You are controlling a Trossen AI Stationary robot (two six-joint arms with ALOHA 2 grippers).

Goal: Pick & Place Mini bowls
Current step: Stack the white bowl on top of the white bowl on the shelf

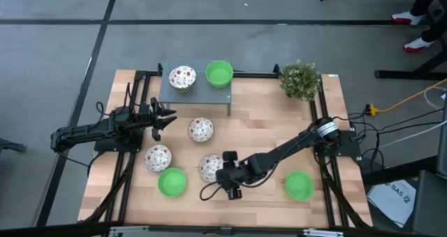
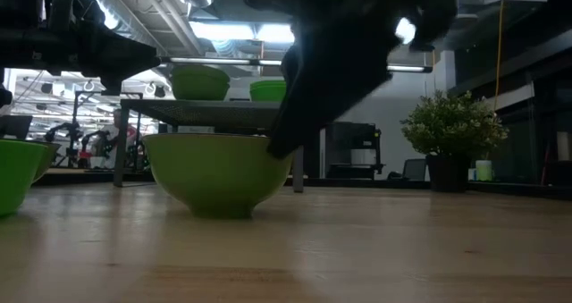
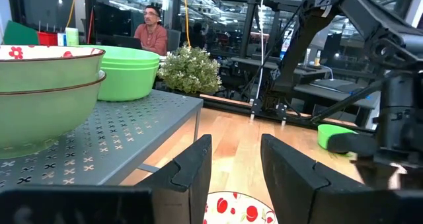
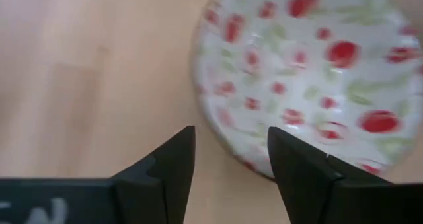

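On the grey shelf (image 1: 195, 97) at the back stand a stack of speckled bowls (image 1: 182, 77) and a stack of green bowls (image 1: 219, 73). On the table rest three speckled bowls (image 1: 200, 129) (image 1: 158, 157) (image 1: 208, 166) and two green bowls (image 1: 172, 182) (image 1: 299, 185). My right gripper (image 1: 218, 173) is open and points down over the near speckled bowl (image 4: 310, 78); its fingers (image 4: 173, 159) stand on either side of that bowl's rim (image 4: 221, 141), one over the inside and one outside. My left gripper (image 1: 170, 118) is open and empty by the shelf's left front; a speckled bowl (image 3: 238, 209) lies below it.
A bushy potted plant (image 1: 300, 80) stands at the back right corner. The shelf's legs (image 3: 197, 128) stand on the table. A person (image 3: 152, 32) sits in the room beyond. Bare wood shows between the shelf and the right arm (image 1: 293, 142).
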